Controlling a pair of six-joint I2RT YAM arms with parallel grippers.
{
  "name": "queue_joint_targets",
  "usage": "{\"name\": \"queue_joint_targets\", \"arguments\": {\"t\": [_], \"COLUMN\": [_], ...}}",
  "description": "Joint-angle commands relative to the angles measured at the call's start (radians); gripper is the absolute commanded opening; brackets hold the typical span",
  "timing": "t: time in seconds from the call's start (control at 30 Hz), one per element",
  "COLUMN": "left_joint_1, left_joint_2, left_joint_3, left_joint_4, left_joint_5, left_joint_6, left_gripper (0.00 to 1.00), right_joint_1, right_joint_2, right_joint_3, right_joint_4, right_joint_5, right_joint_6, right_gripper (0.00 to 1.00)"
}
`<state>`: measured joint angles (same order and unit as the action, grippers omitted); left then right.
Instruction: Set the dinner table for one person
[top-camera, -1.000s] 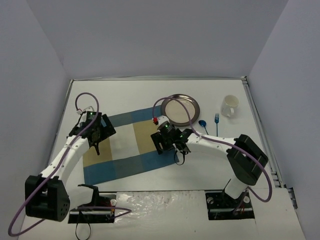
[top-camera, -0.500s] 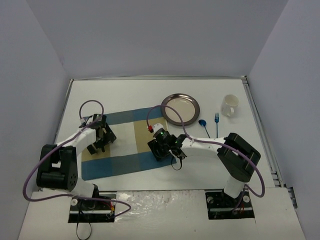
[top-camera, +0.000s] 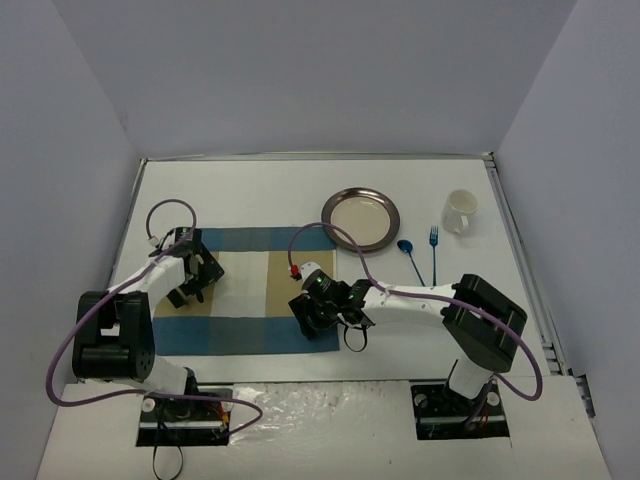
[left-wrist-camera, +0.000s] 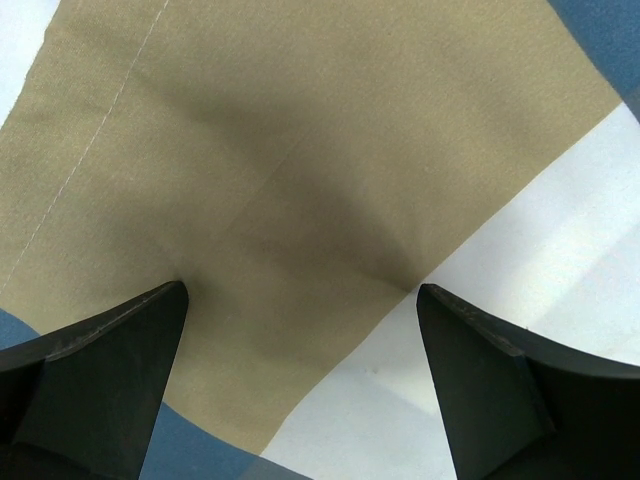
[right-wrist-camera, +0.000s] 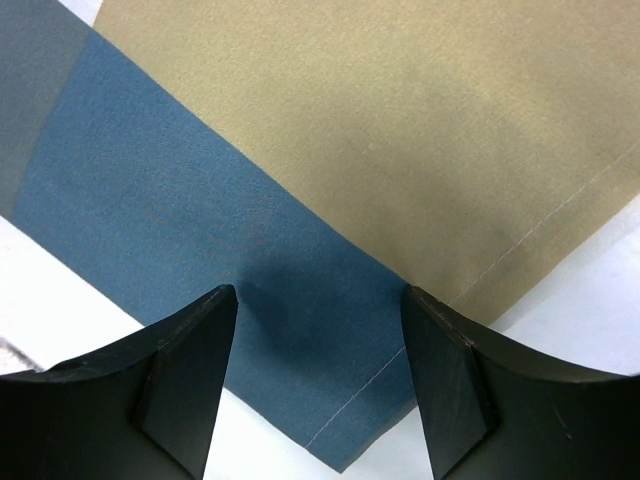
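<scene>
light: bright, even, diffuse | shadows: soft, under hands | glare: none | wrist views: fingers slightly blurred

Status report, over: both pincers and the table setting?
Left pincer open, tips on placemat. Right pincer partly closed, by its right edge. Dinner table: plate, cup, spoon, fork far right, not yet arranged. Nothing blocking.

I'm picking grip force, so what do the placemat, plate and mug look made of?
The placemat looks like matte woven cloth, with a stitched hem and soft creases in the wrist views. The plate is probably metal, its dark rim shining around a paler centre. The mug is plain white and smooth: ceramic or plastic, I cannot tell which.
</scene>
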<state>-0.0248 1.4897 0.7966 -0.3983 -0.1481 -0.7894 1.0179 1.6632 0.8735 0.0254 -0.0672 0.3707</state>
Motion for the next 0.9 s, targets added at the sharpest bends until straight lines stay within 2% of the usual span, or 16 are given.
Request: {"name": "queue_joint_targets", "arguments": {"t": [0.0, 0.2, 0.37, 0.87], "left_joint_1": [0.011, 0.016, 0.065, 0.065], "left_joint_2": [-0.079, -0.148, -0.133, -0.042], "left_joint_3": [-0.058, -0.104, -0.102, -0.025], "left_joint_4": [-0.075, -0.097, -0.085, -0.04], "left_joint_5": [-0.014, -0.041, -0.036, -0.013], "left_joint_6": [-0.029, -0.05, -0.036, 0.002], "left_gripper": [0.97, 0.97, 0.97, 0.97], "right_joint_1": [0.046, 0.048, 0.052, 0.087], "right_joint_2": [-0.006, -0.008, -0.019, -0.016], "right_joint_3": [-0.031, -0.037, -0.042, -0.037], "right_joint_4": [-0.09, -0.088, -0.09, -0.11], "right_joint_5": [-0.074, -0.045, -0.035, -0.037], "right_joint_6": [0.056, 0.063, 0.072, 0.099], "right_gripper": [0.63, 0.63, 0.63, 0.63]}}
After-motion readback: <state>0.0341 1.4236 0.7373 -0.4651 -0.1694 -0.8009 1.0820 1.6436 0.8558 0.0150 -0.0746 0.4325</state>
